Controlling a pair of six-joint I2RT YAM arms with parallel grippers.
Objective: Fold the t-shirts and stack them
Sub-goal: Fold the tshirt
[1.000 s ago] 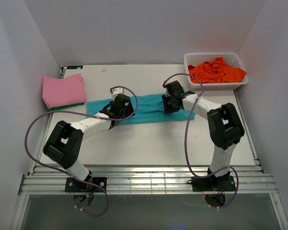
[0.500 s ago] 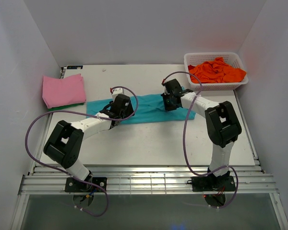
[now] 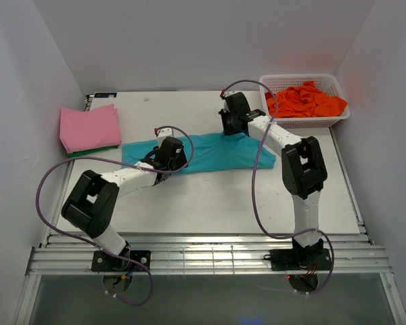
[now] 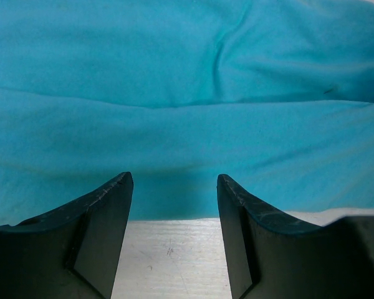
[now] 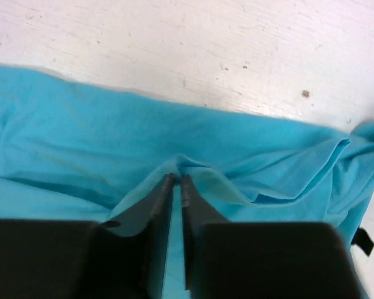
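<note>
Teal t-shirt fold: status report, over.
Right gripper shut, pinching far edge of the soft teal cloth t-shirt. Left gripper open at its near edge, gripping nothing. White plastic lattice basket close by right gripper.

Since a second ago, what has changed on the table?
The right hand moved to the far edge of the teal t-shirt and pinched shut on it. The left hand stayed open at the near edge; folded pink t-shirt and basket unmoved.

My left arm reaches forward and inward, its end effector (image 4: 174, 184) held low with the fingers standing well apart. My right arm stretches farther out, elbow bent, its end effector (image 5: 176, 180) pinched tight on a fold of the teal t-shirt (image 5: 81, 149).
</note>
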